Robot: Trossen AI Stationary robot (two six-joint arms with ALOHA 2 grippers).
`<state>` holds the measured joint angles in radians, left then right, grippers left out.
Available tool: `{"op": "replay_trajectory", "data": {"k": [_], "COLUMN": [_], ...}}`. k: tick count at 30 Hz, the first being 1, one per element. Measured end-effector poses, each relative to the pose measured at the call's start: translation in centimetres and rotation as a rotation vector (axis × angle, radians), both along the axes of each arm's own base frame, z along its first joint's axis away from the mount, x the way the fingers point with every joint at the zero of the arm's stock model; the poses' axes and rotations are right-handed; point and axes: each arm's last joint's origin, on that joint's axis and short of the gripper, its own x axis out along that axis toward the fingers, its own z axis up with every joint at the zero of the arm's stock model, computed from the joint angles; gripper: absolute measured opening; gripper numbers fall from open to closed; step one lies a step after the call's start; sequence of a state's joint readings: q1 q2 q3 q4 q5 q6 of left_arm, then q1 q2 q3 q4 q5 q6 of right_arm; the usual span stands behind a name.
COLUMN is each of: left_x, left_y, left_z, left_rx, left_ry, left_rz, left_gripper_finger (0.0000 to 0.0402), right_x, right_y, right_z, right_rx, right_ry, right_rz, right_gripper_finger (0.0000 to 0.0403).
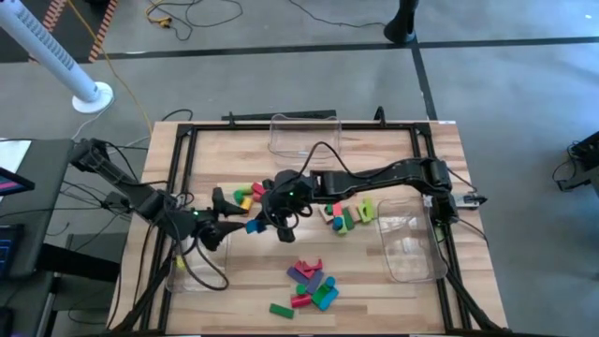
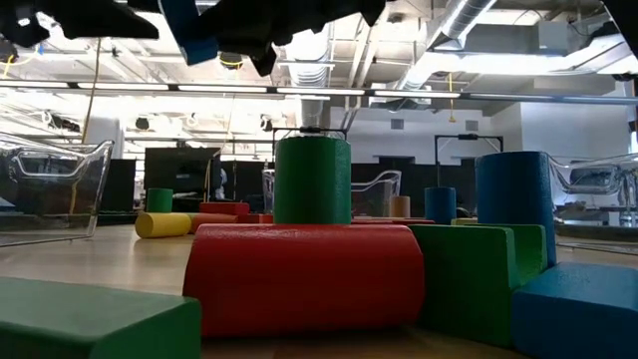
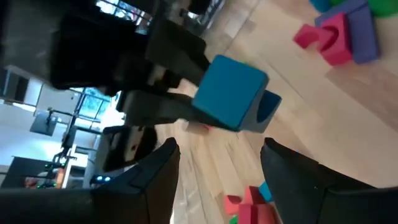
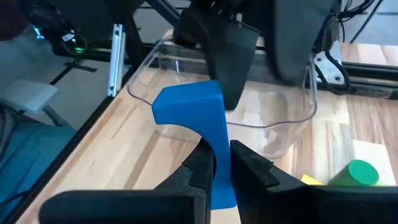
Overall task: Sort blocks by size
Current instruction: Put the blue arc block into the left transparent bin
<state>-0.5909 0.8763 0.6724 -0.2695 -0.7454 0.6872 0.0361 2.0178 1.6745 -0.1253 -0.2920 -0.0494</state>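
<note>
A blue arch block (image 4: 189, 106) hangs over the table's middle with my right gripper (image 4: 222, 163) shut on it; the high view shows the blue arch block (image 1: 255, 226) too. My left gripper (image 3: 221, 165) is open and faces the block (image 3: 230, 93) from the table's left, with its fingers short of it. In the high view my left gripper (image 1: 230, 217) stands just left of my right gripper (image 1: 269, 221). Other blocks lie on the table in groups: yellow, green and red ones (image 1: 248, 195), a mixed group (image 1: 346, 213), and purple, pink, red and blue ones (image 1: 311, 279). My right gripper pinches the arch block between its two fingers across the block's thin middle, one finger in the arch's hollow and the other on its back. The fingers come from the table's right, slanting a little downward. The block stands up from the fingers, lifted clear of the table.
Three clear bins stand on the table: one at the far edge (image 1: 304, 131), one at the right (image 1: 412, 245) and one at the near left (image 1: 192, 271), under my left arm. A green bar (image 1: 281, 309) lies near the front edge. A dark frame (image 1: 182, 140) runs around the table.
</note>
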Motion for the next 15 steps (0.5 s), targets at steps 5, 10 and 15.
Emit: {"op": "replay_trajectory", "data": {"k": [5, 10, 15], "left_x": [1.4, 1.8, 2.0], "left_y": [-0.4, -0.7, -0.5], "left_z": [-0.4, 0.0, -0.2], "left_rx": [0.026, 0.053, 0.024], "left_ry": [-0.013, -0.048, -0.018], "left_rz": [0.009, -0.036, -0.096], "left_gripper_finger": [0.0216, 0.0216, 0.0216], "right_x": [0.0, -0.1, -0.1], "right_y": [-0.1, -0.1, -0.1], "right_z": [0.0, -0.1, -0.2], "right_rx": [0.000, -0.001, -0.002], "right_ry": [0.005, 0.013, 0.028], "right_rz": [-0.002, -0.001, -0.001], "right_gripper_finger": [0.0068, 0.0068, 0.0068]}}
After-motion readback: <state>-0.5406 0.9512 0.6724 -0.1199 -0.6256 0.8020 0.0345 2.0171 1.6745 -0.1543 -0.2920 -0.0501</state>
